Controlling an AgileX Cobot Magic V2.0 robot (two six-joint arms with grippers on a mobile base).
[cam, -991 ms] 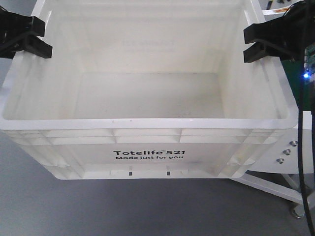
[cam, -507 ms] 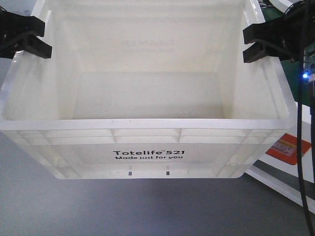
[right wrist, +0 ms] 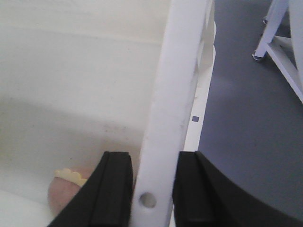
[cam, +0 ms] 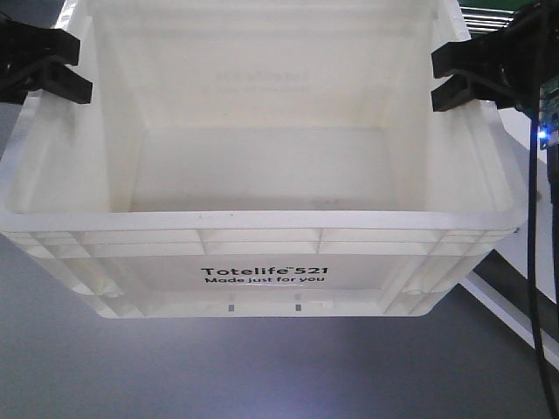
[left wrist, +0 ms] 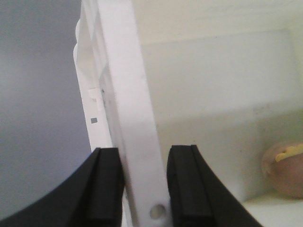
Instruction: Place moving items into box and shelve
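Note:
The box (cam: 262, 220), a large white crate printed "Totelife 521", fills the front view and hangs above the grey floor. My left gripper (cam: 74, 65) is shut on its left rim and my right gripper (cam: 439, 78) on its right rim. In the left wrist view the black fingers (left wrist: 106, 189) clamp the rim wall (left wrist: 125, 94). The right wrist view shows the same grip, with black pads (right wrist: 113, 189) on the rim (right wrist: 180, 71). A pinkish round item with a yellow edge (left wrist: 284, 168) (right wrist: 66, 187) lies in the box's bottom.
A white frame bar (cam: 511, 310) runs across the floor at lower right, and its leg (right wrist: 277, 28) shows in the right wrist view. A black cable (cam: 534, 262) hangs by the right arm. Grey floor (cam: 175, 367) lies below the box.
The box and both grippers keep their place in view. The background at right has shifted: the white frame slid away and the orange label seen half a second ago is gone.

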